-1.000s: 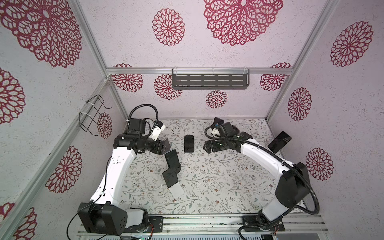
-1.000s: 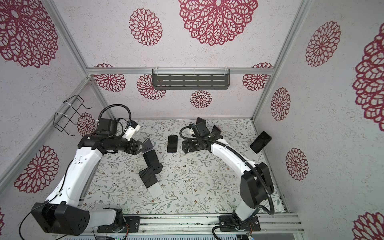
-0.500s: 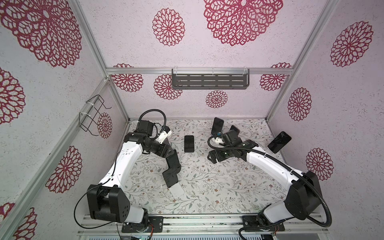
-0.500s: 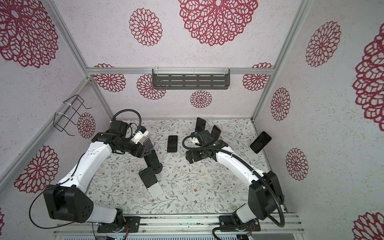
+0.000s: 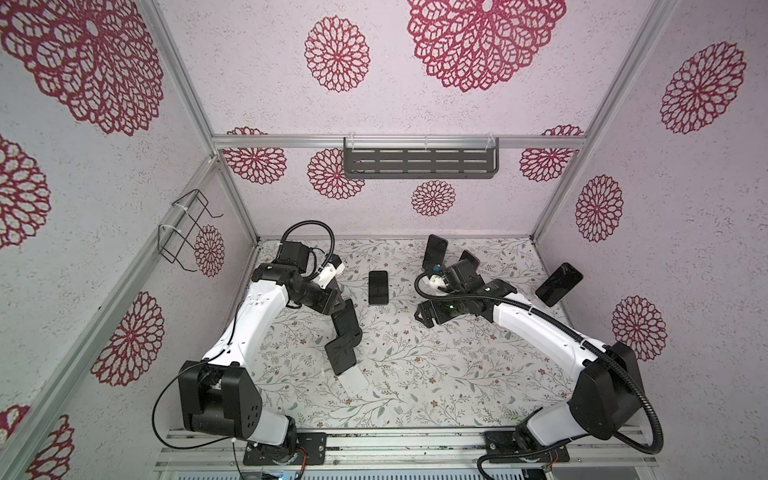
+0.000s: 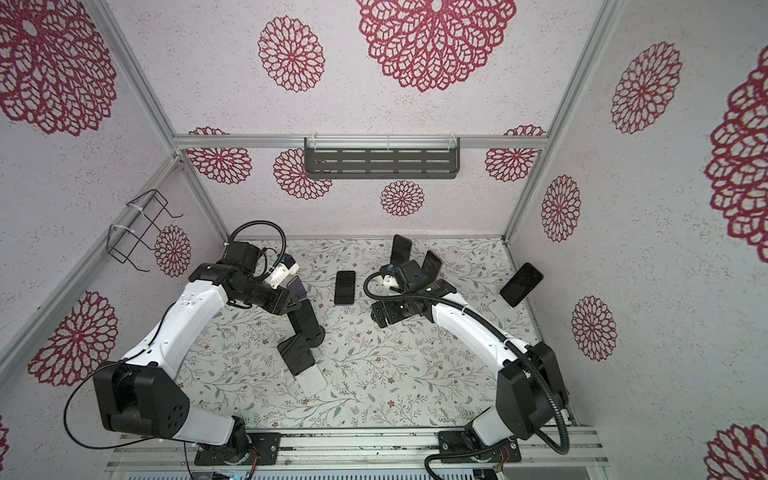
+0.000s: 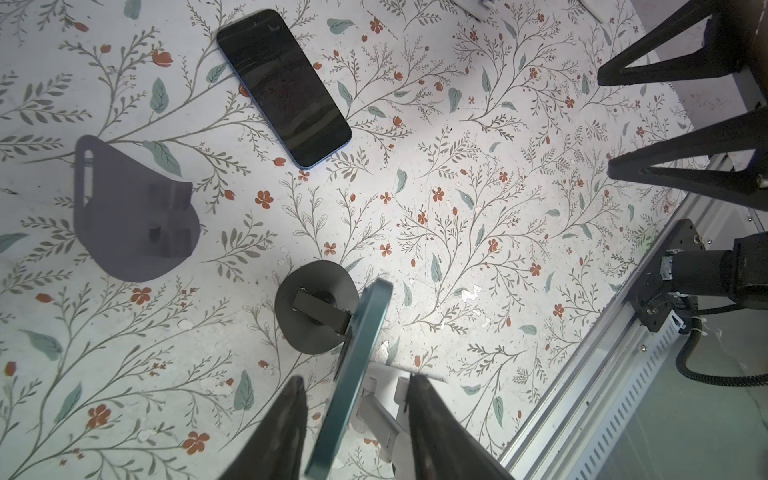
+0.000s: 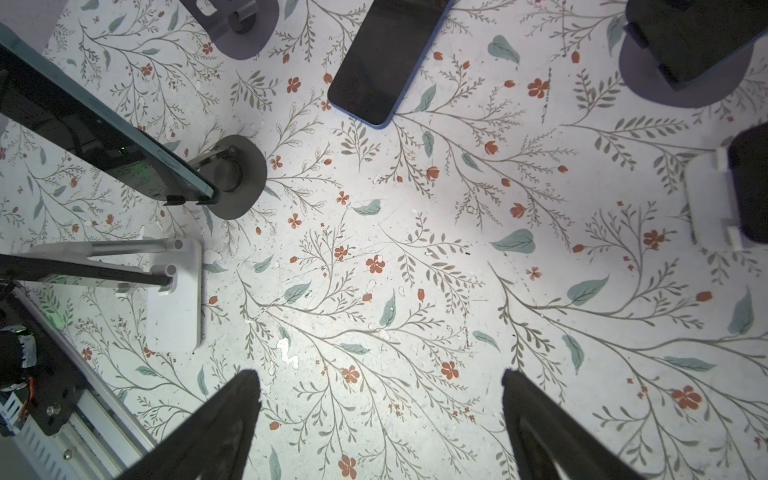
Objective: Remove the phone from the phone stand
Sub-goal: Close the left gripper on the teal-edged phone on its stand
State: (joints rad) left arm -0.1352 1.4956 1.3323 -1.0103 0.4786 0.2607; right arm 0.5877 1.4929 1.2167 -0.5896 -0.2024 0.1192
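Two jaw pairs spread | left gripper (image 7: 355, 379) astride phone (image 7: 361, 332) | right gripper (image 8: 379, 374) empty | risk: off-centre pinch may topple stand (image 7: 309, 328)

Phone (image 5: 347, 324) on stand (image 7: 297, 332) centre-left; flat phone (image 5: 378, 287) behind it, 2nd stand (image 5: 356, 381) just in front.

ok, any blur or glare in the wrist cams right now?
Left wrist view: the left end effector and the teal phone it straddles look soft up close; the mat is sharp. Right wrist view: bright hotspot mid-mat, corners dimmer. In both top views light is even.
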